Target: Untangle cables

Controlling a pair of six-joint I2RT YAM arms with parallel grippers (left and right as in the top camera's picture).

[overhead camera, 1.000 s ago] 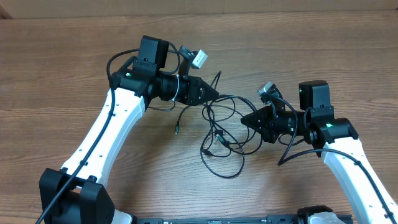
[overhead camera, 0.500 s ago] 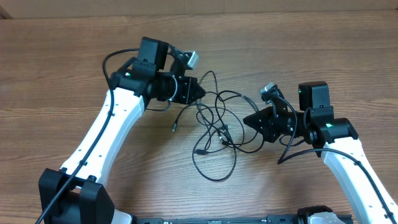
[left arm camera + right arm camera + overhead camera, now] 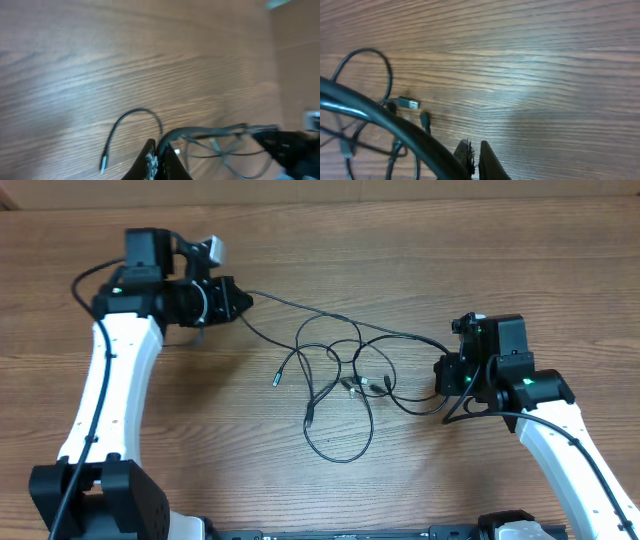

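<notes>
The cables (image 3: 352, 383) are thin black cords lying in loose loops with a small knot mid-table. Silver-tipped plug ends (image 3: 277, 380) lie at the left of the tangle. My left gripper (image 3: 243, 297) is at the far left and shut on one cord, which runs nearly straight to the right. In the left wrist view the jaws (image 3: 160, 152) pinch that cord (image 3: 200, 132), and a loose end (image 3: 104, 162) lies beside them. My right gripper (image 3: 440, 372) is shut on a cord at the tangle's right edge. Its jaws (image 3: 476, 152) are closed, with small plugs (image 3: 410, 103) to the left.
The wooden table (image 3: 420, 250) has bare surface around the tangle. A black cord from the tangle crosses the right wrist view in front of the jaws. The white arm links (image 3: 100, 400) stand at both sides.
My left gripper has pulled its cord far to the left and back, stretching it out. My right gripper has drawn back to the right. The tangle has spread into wider loops.
</notes>
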